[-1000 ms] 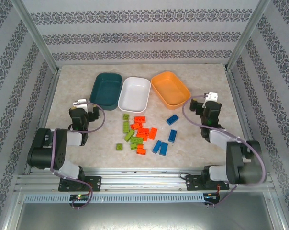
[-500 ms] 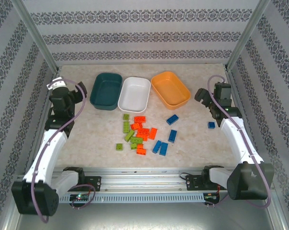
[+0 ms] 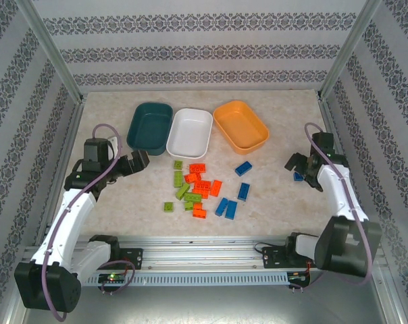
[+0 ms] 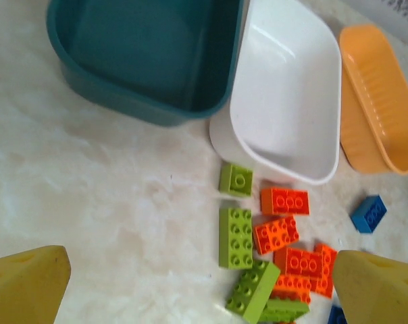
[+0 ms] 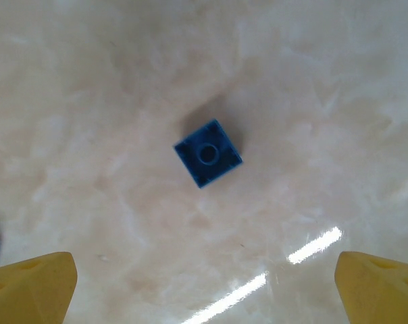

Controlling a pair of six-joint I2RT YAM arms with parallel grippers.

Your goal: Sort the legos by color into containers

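The legos lie mid-table as a pile of lime green and orange-red bricks [image 3: 194, 189], with blue bricks [image 3: 243, 192] to its right. The three containers stand behind in a row: dark teal tray [image 3: 150, 127], white tray [image 3: 190, 132], orange tray [image 3: 240, 125]. All hold nothing. My left gripper [image 3: 136, 163] hangs open left of the pile, just in front of the teal tray. In its wrist view the gripper [image 4: 200, 290] looks down on green bricks [image 4: 236, 236] and orange bricks [image 4: 285, 200]. My right gripper [image 3: 298, 167] is open above a lone small blue brick [image 5: 208, 152], which lies ahead of its fingertips [image 5: 28, 283].
Patterned walls and metal posts close in the table on three sides. A rail with the arm bases [image 3: 204, 256] runs along the near edge. Bare marbled tabletop [image 3: 123, 202] spreads to the left of the pile and around the lone blue brick.
Both arms unfolded from their bases. The left gripper swung out to the far left, then in toward the pile. The right gripper came down over the lone blue brick at the right.
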